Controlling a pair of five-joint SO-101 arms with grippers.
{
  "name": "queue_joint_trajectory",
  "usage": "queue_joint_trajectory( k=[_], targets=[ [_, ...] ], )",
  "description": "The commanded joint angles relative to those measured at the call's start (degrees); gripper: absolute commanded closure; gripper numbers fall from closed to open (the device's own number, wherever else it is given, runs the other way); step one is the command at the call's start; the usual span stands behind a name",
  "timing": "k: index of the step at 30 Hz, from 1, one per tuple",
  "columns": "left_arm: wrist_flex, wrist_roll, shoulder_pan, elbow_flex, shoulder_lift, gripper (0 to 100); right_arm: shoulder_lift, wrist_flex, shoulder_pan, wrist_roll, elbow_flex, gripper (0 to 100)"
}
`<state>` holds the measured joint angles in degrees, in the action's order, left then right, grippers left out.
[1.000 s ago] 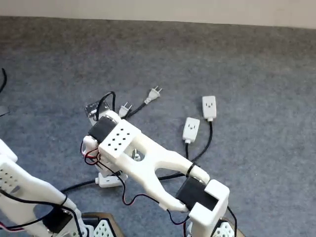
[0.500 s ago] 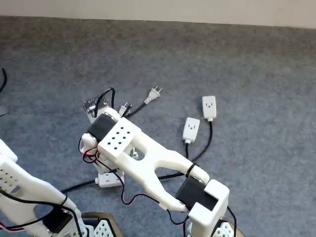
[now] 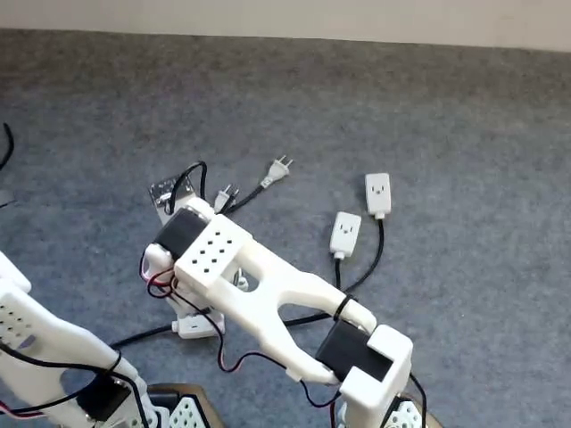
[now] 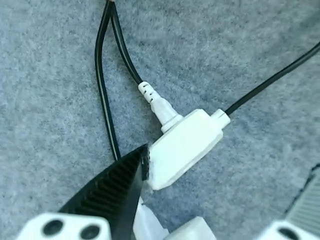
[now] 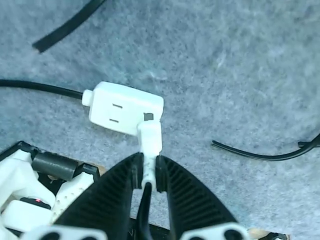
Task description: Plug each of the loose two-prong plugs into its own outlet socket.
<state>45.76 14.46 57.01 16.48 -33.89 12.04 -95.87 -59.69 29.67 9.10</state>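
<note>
- Grey carpeted surface (image 3: pixel 446 107) carries cords, plugs and outlets.
- Right pincer (image 5: pixel 147 164) is clamped tight on a white plug (image 5: pixel 149 140).
- White plug's front end butts against the end of an outlet block (image 5: pixel 125 107), just beside its slotted face. Can't tell if the prongs are in.
- Left pincer (image 4: pixel 135 175) touches the corner of another outlet (image 4: pixel 186 145). It is open.
- That outlet has a seated plug (image 4: pixel 161 109) in it, with a black cord running off.
- High view: one loose plug (image 3: pixel 282 167) and a second loose plug (image 3: pixel 225 194) lie near each other beyond the right arm (image 3: pixel 268 285).
- One free outlet (image 3: pixel 345 234) and a second free outlet (image 3: pixel 377 194) lie face up, further right in that view.
</note>
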Motion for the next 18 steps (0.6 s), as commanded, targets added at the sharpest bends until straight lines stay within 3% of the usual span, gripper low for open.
queue_joint_trajectory(
  k=[1,18],
  targets=[
    [-0.79,0.26,0.57,2.68,0.48,55,-0.48,0.84,-2.24,0.7,-1.19,99.5],
    [-0.79,0.26,0.92,2.68,0.57,55,4.18,1.19,-1.63,3.43,-1.19,99.5]
  ],
)
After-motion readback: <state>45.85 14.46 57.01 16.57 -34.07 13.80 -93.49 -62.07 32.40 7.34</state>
